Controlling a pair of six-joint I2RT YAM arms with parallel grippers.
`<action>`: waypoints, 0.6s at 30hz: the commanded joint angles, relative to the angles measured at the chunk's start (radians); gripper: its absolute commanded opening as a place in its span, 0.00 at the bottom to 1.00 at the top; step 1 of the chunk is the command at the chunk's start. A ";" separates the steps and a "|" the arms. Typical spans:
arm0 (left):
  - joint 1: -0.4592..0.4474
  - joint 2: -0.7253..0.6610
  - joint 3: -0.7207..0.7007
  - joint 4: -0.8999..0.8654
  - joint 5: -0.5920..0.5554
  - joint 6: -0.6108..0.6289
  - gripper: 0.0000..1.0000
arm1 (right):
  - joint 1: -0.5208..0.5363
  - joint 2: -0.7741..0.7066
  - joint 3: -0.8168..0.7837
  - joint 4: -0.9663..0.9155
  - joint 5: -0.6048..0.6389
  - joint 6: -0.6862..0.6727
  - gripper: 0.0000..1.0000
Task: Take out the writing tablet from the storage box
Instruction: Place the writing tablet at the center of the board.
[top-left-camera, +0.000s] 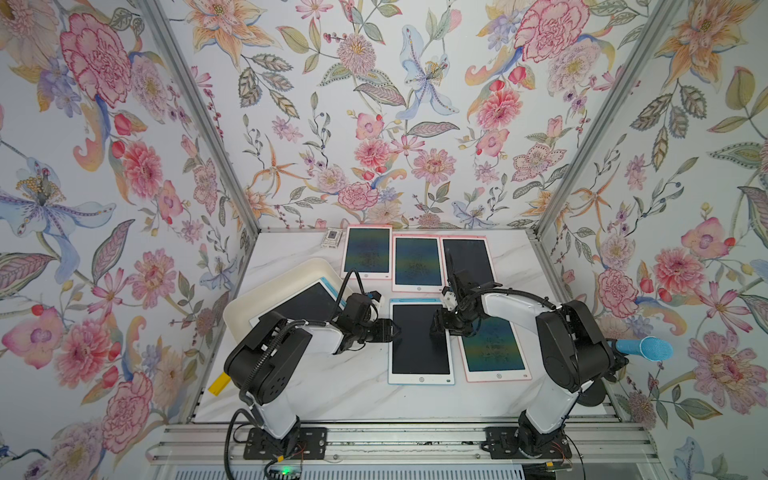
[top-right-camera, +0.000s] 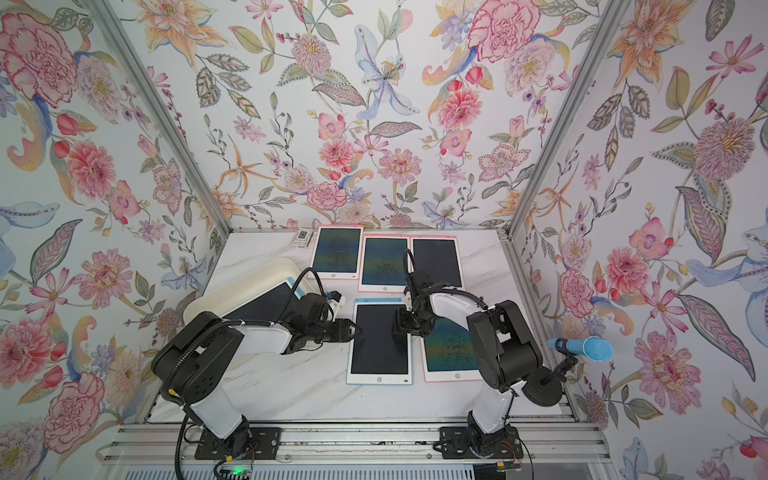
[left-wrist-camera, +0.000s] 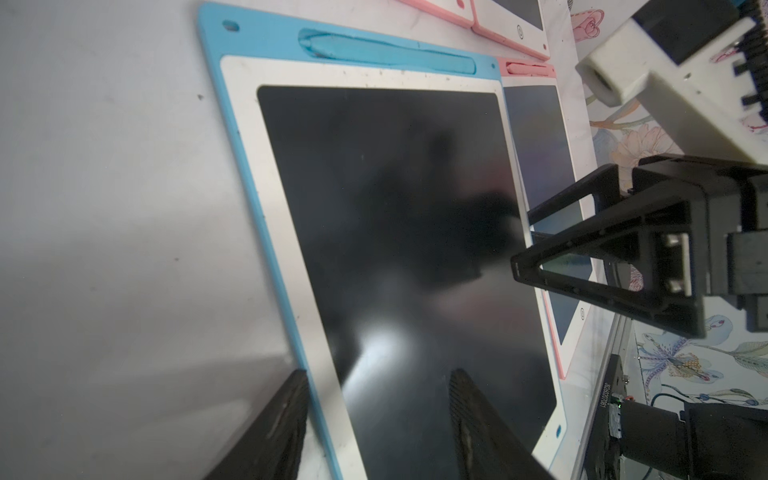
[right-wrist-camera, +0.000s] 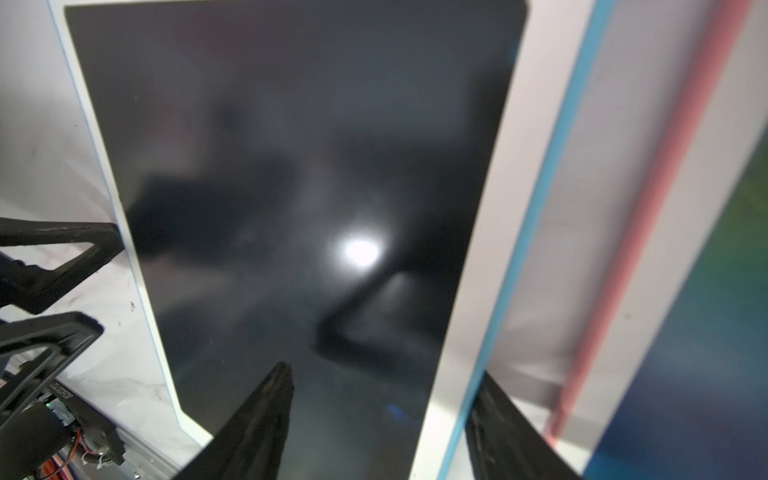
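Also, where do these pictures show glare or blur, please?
Right wrist view: a bright white spot glares on the dark screen of the blue tablet; the pink tablet beside it is blurred. Left wrist view: softer glare on that screen. Both top views: sharp, evenly lit.

Floral wallpaper (top-left-camera: 415, 104) covers three walls around a white marble tabletop (top-left-camera: 332, 395) with aluminium posts (top-left-camera: 199, 116).

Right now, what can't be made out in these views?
- Tablet in the storage box: near end behind the left arm, both top views.
- Back card: print too small in a top view.
- Pink tablet: blurred, right wrist view.
- Left gripper: finger bases cut off by frame edge, left wrist view.
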 joint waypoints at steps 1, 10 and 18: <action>-0.019 0.011 -0.005 -0.115 -0.026 -0.022 0.57 | 0.002 0.012 0.008 -0.050 0.076 -0.012 0.69; -0.018 -0.038 0.014 -0.160 -0.064 -0.014 0.59 | 0.017 -0.019 0.030 -0.081 0.111 -0.022 0.69; 0.018 -0.138 0.026 -0.254 -0.129 0.022 0.60 | 0.057 -0.081 0.113 -0.134 0.154 -0.027 0.70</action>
